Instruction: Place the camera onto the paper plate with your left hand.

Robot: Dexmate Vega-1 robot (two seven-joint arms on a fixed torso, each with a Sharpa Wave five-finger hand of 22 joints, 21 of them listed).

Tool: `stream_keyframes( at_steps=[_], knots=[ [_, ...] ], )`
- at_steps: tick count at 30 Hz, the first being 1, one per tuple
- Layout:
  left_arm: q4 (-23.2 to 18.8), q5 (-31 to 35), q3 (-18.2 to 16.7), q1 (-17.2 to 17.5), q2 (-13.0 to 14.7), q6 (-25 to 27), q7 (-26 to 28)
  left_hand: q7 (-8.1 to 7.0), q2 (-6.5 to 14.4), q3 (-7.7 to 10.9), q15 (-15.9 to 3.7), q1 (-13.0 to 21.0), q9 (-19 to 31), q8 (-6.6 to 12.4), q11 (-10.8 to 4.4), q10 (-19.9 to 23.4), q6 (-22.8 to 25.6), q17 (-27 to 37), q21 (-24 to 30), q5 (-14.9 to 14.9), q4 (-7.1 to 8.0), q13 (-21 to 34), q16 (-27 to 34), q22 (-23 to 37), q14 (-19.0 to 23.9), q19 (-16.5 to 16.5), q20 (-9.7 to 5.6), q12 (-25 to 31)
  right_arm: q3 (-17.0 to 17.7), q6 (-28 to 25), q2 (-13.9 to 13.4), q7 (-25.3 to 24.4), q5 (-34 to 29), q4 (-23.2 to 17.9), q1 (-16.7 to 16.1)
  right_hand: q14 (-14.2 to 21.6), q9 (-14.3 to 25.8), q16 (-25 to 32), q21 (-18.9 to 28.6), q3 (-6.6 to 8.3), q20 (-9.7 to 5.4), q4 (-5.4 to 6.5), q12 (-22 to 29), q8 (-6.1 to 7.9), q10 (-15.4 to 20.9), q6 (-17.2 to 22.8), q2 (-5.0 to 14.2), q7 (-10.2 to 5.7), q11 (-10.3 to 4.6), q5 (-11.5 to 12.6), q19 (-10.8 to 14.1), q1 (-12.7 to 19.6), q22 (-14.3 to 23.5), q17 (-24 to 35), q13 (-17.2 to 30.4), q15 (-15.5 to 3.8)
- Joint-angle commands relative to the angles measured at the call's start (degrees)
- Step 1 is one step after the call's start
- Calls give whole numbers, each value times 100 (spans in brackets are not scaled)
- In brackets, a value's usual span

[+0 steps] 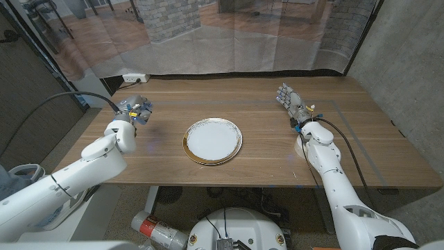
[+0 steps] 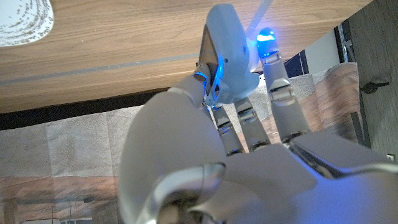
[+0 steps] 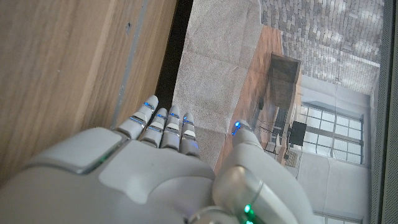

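Two robot hands sit over the wooden table (image 1: pixel 277 149). Far left, the left hand (image 1: pixel 134 110) grips a small pale-blue rounded camera (image 2: pixel 227 53) between its fingers. Centre, the round white gold-rimmed paper plate (image 1: pixel 213 140) lies bare. Right, the right hand (image 1: pixel 291 101) holds nothing, fingers extended.

Plate in the middle, we see!
Paper plate (image 1: pixel 213 140) lies mid-table (image 1: pixel 361 132); left robot hand (image 1: pixel 136 110) left of it, right robot hand (image 1: pixel 292 102) right.
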Motion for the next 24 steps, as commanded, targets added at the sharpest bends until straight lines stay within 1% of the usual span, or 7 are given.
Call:
stream_keyframes(
  at_steps=[1,5,13,14,17,24],
  knots=[
    [-40,171,186,-233,14,-78,-174,-3,106,49,-236,105,29,11,1,82,32,17,60,44,87,32,-20,19,117,-93,-131,34,61,44,8,0,83,-1,-40,65,32,9,-39,16,-35,-15,8,33,44,48,28,-20,3,7,42,-31,21,29,30,-6],
    [-13,210,232,-311,30,-264,-229,-20,101,44,-238,97,27,3,1,89,27,22,69,44,93,43,-26,19,127,-92,-135,29,69,76,11,5,95,18,-37,59,32,5,-47,17,-35,-17,11,34,53,52,29,-23,5,7,41,-29,22,29,30,-7],
    [153,306,298,-438,-57,-617,-236,-34,79,28,-282,72,24,7,-25,112,71,33,92,38,105,67,-33,20,168,-88,-161,20,74,56,9,-29,90,-25,-47,56,32,3,-62,18,-29,-18,8,34,46,55,32,-23,-1,6,41,-31,22,29,30,-8],
    [185,324,317,-465,-57,-680,-251,-32,74,26,-280,71,22,4,-77,151,74,34,102,38,104,74,-40,20,170,-79,-169,31,75,53,8,-34,88,-29,-48,57,32,3,-63,19,-32,-18,8,34,46,55,32,-19,-3,6,42,-32,22,29,30,-3],
    [245,388,377,-546,-118,-739,-280,-36,72,26,-281,71,24,7,-83,185,87,39,107,38,103,82,-49,20,165,-83,-170,37,76,47,6,-43,86,-28,-39,60,32,4,-67,18,-28,-18,9,33,48,53,31,-24,5,5,44,-33,23,30,30,-10],
    [433,406,396,-613,-176,-1259,-301,-58,68,26,-327,78,22,2,-93,214,97,50,122,37,99,103,-54,20,196,-94,-191,31,87,87,14,-47,100,10,-16,60,32,3,-79,20,-35,-20,8,33,47,54,33,-21,-10,5,50,-34,23,29,30,-5]
  ],
)
